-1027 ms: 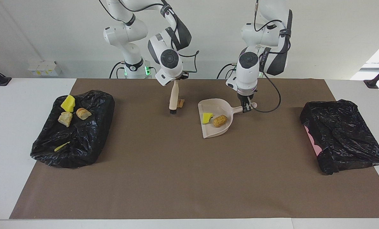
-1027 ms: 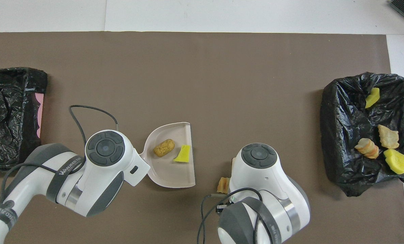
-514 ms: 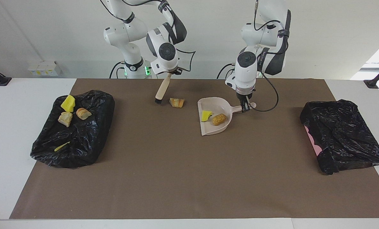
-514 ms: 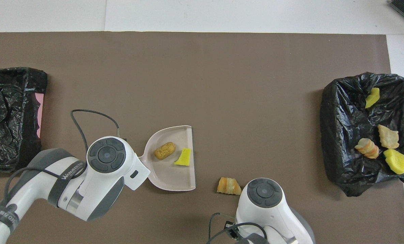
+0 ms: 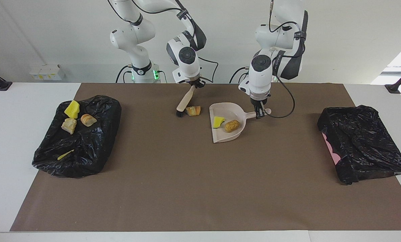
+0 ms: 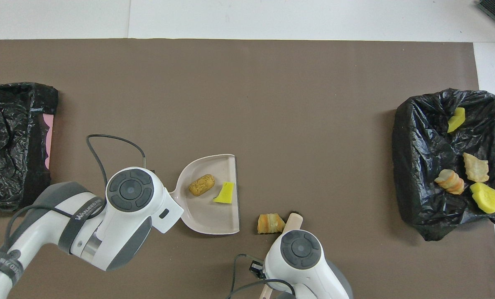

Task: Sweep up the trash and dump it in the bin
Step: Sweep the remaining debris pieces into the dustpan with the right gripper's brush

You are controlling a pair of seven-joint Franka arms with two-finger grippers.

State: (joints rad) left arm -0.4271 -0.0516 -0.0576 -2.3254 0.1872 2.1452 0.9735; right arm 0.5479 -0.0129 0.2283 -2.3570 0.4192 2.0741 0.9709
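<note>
My right gripper (image 5: 194, 85) is shut on the top of a wooden brush (image 5: 185, 102). The brush leans down to the mat, its black bristles touching an orange striped trash chunk (image 5: 193, 110) (image 6: 271, 223). The chunk lies a short way from the mouth of the beige dustpan (image 5: 220, 136) (image 6: 214, 220). My left gripper (image 5: 260, 113) is shut on the dustpan's handle, and the pan rests flat. A brown chunk (image 5: 232, 126) and a yellow piece (image 5: 218, 121) lie in the pan. A black-bag-lined bin (image 5: 82, 154) at the right arm's end holds several more chunks.
A second black-bag-lined bin (image 5: 362, 144) with a pink edge stands at the left arm's end of the table. A brown mat (image 5: 200, 188) covers the table. The left arm's cable (image 6: 106, 137) loops over the mat beside the dustpan.
The right gripper swung the brush out toward its own end, then back toward the dustpan, nudging the orange chunk closer to the pan. The dustpan shifted slightly toward the robots early on.
</note>
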